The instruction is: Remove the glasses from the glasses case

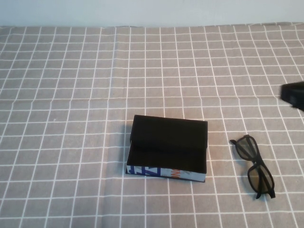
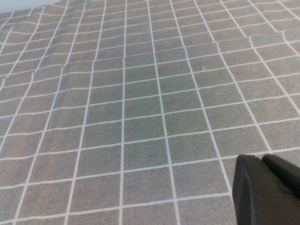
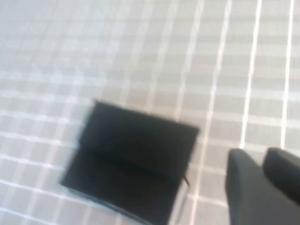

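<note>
You have one glasses case (image 1: pixel 167 148) and one pair of glasses (image 1: pixel 254 166) just right of it on the checked surface (image 1: pixel 71 95). Your right gripper (image 1: pixel 293 93) sits at the right edge, beyond the glasses and apart from them. Your left gripper (image 2: pixel 267 190) hangs over bare cloth; it is closed, and the right one almost closed.

Glasses case (image 1: pixel 167 148): shallow black box, white front w/ blue marks + orange patch, centre of checked cloth (image 1: pixel 71 95). Glasses (image 1: pixel 254 166): black thick frames, dark lenses, flat on cloth to case's right, near, not touching.

Left gripper (image 2: pixel 267 190) low over bare cloth. Right gripper (image 3: pixel 262 187) away from case, at far right edge in high view.

Matt woven tablecloth (image 1: pixel 71 95), glossy plastic glasses (image 1: pixel 254 166), matt black glasses case (image 1: pixel 168 142)
</note>
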{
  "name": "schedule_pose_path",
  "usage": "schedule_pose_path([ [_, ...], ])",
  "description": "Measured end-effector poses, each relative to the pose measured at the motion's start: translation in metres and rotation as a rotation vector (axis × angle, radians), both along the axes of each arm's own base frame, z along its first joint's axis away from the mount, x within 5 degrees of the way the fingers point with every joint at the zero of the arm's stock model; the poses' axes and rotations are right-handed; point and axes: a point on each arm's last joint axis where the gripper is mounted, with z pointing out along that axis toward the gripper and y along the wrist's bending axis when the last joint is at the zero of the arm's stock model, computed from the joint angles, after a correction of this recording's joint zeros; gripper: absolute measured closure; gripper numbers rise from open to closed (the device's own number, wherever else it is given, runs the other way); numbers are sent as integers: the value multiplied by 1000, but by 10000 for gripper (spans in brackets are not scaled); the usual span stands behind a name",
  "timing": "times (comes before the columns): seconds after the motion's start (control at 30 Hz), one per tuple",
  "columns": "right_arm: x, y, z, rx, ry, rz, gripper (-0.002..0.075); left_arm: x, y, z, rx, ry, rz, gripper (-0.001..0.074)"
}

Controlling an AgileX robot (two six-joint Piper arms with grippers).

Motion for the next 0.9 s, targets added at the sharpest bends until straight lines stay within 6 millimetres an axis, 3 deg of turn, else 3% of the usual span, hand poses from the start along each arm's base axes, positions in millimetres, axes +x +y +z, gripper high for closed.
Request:
schedule_pose_path([
  [0.1,-29,-8,-1,32,-111,2,718,0,0,0,0,0,0,739],
  [0.27,-69,-18,-7,36,-190,20,739,0,0,0,0,0,0,739],
  [0.47,-89,-33,-27,-91,-324,-19,743,0,0,0,0,0,0,740],
  [0.7,-109,-53,-83,-50,-657,-207,743,0,0,0,0,0,0,739],
  [0.83,-118,-61,-130,7,-640,-280,743,0,0,0,0,0,0,739],
  [0.9,-121,-63,-144,34,-608,-302,743,0,0,0,0,0,0,739],
])
